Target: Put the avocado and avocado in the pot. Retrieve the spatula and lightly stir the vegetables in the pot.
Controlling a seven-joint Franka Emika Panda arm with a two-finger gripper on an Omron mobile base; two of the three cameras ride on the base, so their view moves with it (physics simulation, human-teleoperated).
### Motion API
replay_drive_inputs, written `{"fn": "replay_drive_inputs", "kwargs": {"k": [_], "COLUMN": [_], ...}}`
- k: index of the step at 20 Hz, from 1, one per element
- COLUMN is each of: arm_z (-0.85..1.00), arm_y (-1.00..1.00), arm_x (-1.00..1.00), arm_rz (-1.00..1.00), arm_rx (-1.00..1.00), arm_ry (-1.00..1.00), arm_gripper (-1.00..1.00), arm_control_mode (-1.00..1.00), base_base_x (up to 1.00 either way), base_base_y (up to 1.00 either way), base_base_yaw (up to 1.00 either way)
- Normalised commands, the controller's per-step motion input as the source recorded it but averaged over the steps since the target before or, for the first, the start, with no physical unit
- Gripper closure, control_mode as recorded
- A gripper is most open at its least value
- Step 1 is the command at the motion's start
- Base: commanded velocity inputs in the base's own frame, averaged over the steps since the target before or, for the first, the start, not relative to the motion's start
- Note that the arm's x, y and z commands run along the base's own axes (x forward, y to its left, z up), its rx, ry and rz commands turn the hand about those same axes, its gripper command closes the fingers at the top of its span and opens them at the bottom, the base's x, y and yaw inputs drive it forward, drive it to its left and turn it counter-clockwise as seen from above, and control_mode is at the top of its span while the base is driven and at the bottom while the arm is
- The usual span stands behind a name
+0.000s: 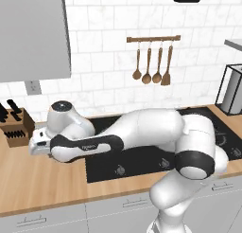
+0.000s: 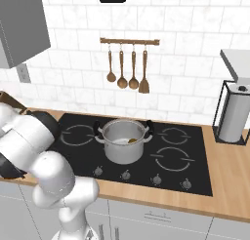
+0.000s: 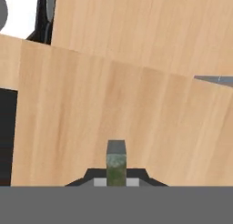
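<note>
In the hand view my gripper [image 3: 116, 176] is shut and empty, just above the wooden counter. From the left base view the arm reaches low to the left, its hand [image 1: 37, 145] beside the knife block. The steel pot [image 2: 124, 142] stands in the middle of the black cooktop [image 2: 166, 158], well to the right of the hand. A small olive-brown vegetable [image 2: 132, 140] shows inside the pot.
A wooden knife block [image 1: 16, 129] stands on the counter at the far left, close to the hand. Wooden spoons and a wooden spatula hang on a wall rail [image 2: 129, 41]. A paper towel holder [image 2: 233, 118] is at the right end.
</note>
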Motion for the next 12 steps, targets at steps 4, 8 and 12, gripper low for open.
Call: {"fn": "replay_drive_inputs", "kwargs": {"k": [4, 8, 12], "arm_z": [1.00, 1.00, 0.91], "arm_y": [-0.92, -1.00, -1.00], "arm_x": [-0.02, -0.06, -0.11], "arm_rz": [-0.29, -0.34, -0.36], "arm_rx": [0.47, 0.53, 0.54], "arm_ry": [0.17, 0.30, 0.36], "arm_gripper": [1.00, 1.00, 1.00], "arm_control_mode": [-1.00, -1.00, -1.00], "base_base_x": [0.00, 0.00, 0.00], "base_base_y": [0.00, 0.00, 0.00], "base_base_yaw": [0.00, 0.00, 0.00]}}
